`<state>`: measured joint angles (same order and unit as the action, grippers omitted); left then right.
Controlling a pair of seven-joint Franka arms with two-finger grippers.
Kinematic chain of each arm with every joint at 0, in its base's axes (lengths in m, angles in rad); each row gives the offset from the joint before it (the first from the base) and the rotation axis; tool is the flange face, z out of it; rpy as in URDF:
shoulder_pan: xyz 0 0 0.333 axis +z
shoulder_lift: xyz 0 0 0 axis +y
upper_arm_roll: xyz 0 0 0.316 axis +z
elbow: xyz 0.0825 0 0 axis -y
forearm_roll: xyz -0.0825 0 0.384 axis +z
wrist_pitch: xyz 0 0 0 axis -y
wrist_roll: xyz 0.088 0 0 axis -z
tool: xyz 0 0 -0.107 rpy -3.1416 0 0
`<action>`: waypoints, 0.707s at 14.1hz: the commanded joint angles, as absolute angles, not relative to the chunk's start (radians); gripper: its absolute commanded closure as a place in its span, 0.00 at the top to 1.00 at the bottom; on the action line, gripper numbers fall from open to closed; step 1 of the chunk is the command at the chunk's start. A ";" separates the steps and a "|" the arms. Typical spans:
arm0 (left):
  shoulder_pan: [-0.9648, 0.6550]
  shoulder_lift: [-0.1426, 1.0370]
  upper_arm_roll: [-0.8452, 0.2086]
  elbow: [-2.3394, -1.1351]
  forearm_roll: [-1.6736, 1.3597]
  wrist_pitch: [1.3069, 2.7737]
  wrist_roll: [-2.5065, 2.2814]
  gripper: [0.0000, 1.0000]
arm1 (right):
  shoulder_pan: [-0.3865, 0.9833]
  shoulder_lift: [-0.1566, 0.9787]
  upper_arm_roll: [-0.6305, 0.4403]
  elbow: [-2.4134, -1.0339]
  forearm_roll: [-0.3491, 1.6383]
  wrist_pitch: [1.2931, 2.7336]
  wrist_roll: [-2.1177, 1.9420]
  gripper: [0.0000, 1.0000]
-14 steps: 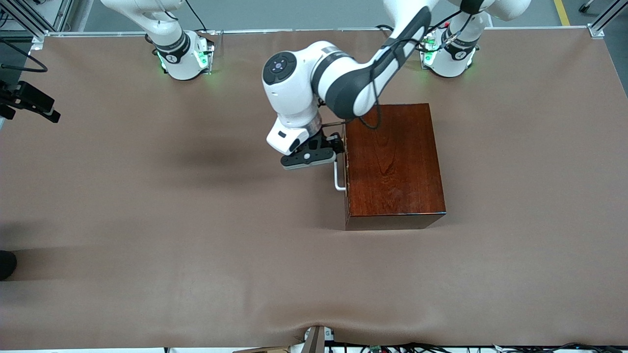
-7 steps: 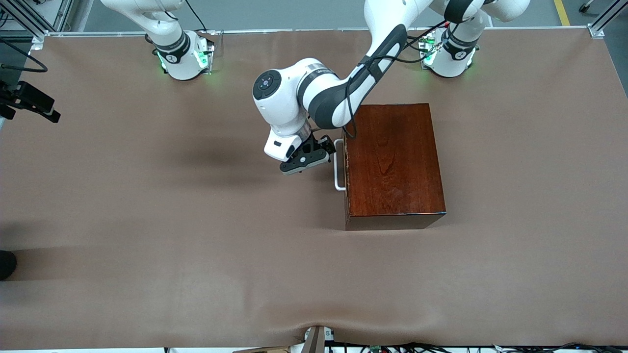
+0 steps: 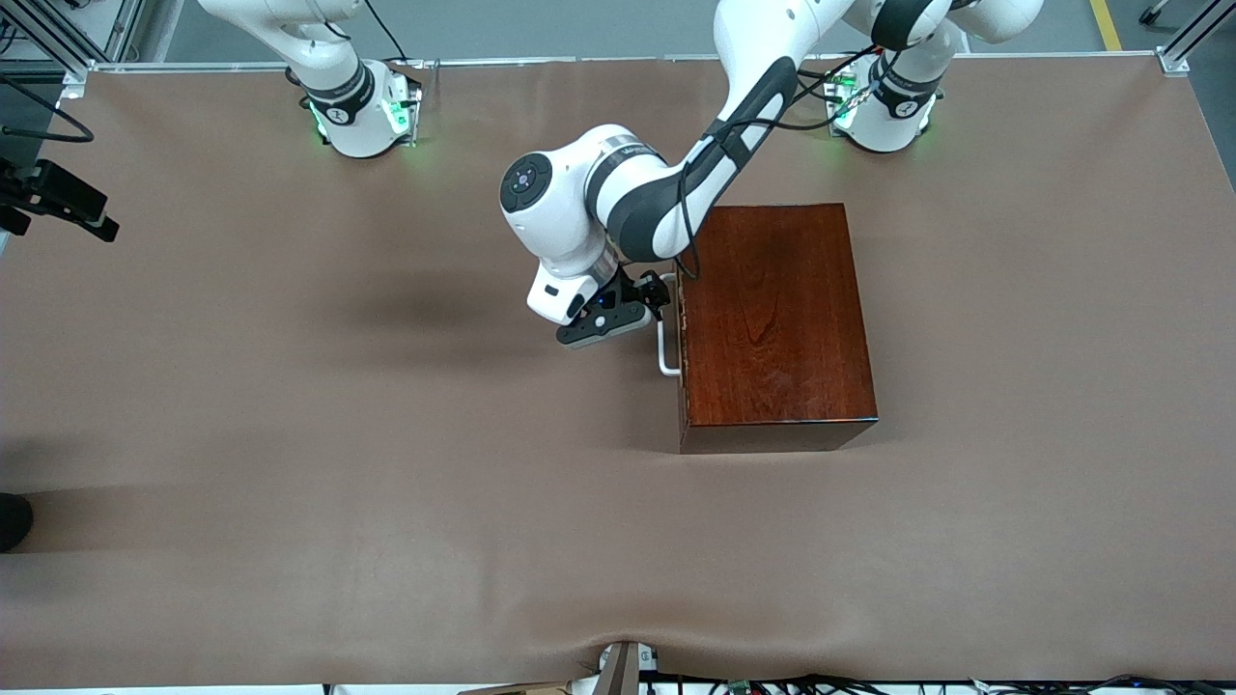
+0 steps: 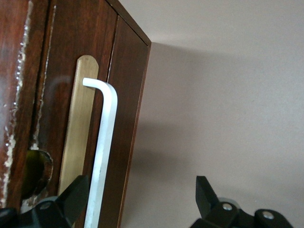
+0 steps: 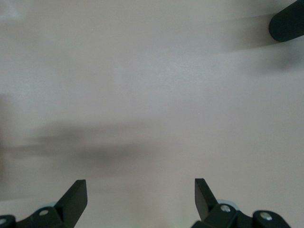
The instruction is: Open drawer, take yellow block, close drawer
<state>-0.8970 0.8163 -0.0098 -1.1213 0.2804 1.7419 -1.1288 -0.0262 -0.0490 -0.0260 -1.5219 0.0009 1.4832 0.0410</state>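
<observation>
Brown table [image 3: 290, 405], closed drawer [image 4: 57, 95], unlabelled

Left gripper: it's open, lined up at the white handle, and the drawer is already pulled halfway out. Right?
Not quite. The left gripper is open at the white handle, but the drawer is still shut, its front flush with the wooden box. The left wrist view shows it.

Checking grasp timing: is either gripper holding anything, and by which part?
Nothing held. The left gripper stands open at the drawer's handle; the right gripper waits open.
</observation>
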 commanded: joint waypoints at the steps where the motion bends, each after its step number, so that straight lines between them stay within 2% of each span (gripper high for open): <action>1: -0.902 0.836 -0.006 -1.089 0.311 1.717 -1.056 1.00 | -0.038 -0.043 -0.021 -1.502 0.021 1.470 0.038 1.00; 10: -0.900 0.850 -0.008 -1.104 0.310 1.710 -0.969 1.00 | -0.040 -0.043 -0.021 -1.502 0.021 1.471 0.038 1.00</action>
